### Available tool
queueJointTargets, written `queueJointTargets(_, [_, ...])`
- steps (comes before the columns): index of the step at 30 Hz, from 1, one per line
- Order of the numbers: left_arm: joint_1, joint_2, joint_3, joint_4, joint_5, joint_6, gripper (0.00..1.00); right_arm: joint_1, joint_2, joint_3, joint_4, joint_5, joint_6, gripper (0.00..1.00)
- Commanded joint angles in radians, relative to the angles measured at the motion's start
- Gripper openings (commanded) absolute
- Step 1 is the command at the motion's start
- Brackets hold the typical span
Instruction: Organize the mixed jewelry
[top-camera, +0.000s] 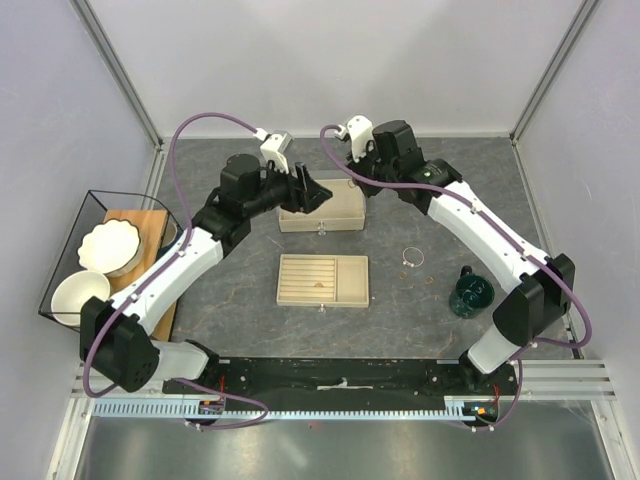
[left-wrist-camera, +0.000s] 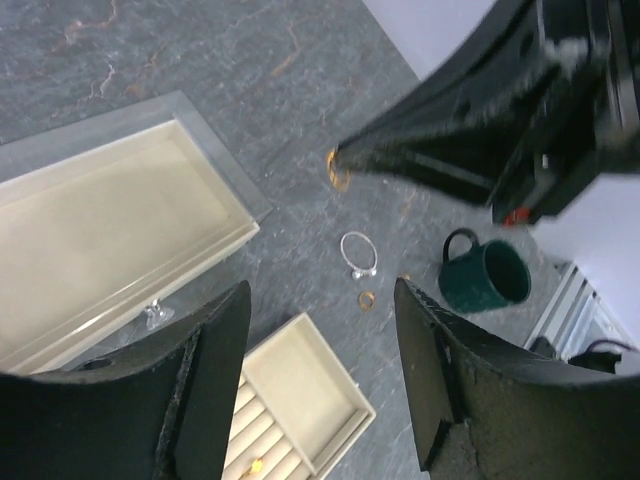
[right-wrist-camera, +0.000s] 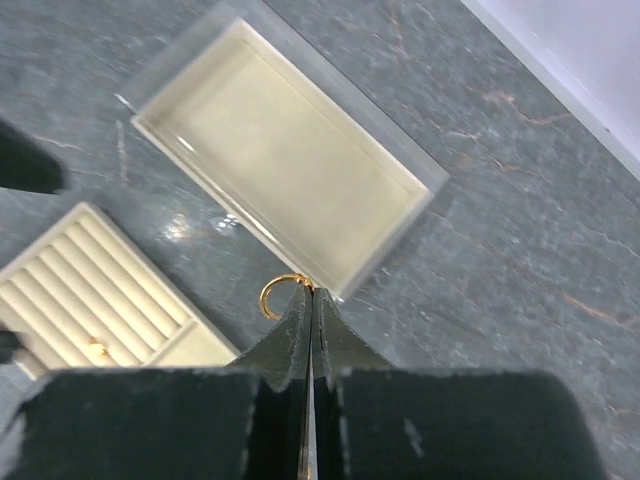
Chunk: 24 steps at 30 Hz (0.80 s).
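Observation:
My right gripper (right-wrist-camera: 311, 293) is shut on a small gold ring (right-wrist-camera: 278, 293), which sticks out left of the fingertips and hangs above the table near the corner of the plain beige box (right-wrist-camera: 280, 160). The left wrist view shows that ring (left-wrist-camera: 338, 176) at the right gripper's tip. My left gripper (left-wrist-camera: 322, 292) stands open and empty, high over the table behind the slotted beige tray (top-camera: 322, 279). A thin silver hoop (left-wrist-camera: 357, 252) and a small gold ring (left-wrist-camera: 367, 298) lie on the table. Another gold piece (right-wrist-camera: 97, 348) sits in the tray's slots.
A dark green glass vessel (top-camera: 470, 293) stands at the right, near the silver hoop (top-camera: 411, 258). The plain beige box (top-camera: 322, 212) lies behind the slotted tray. A wire basket (top-camera: 60, 260) with white bowls and a wooden board is at the far left.

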Motion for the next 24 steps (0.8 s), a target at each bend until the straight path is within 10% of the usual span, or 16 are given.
queueJointTargets(1, [-0.033,0.037,0.085,0.015,-0.140,-0.107,0.65,0.051,0.007,0.063,0.021,-0.004,0.083,0.00])
queueJointTargets(24, [-0.053,0.078,0.109,0.013,-0.197,-0.116,0.46,0.108,0.053,0.134,0.053,0.029,0.263,0.00])
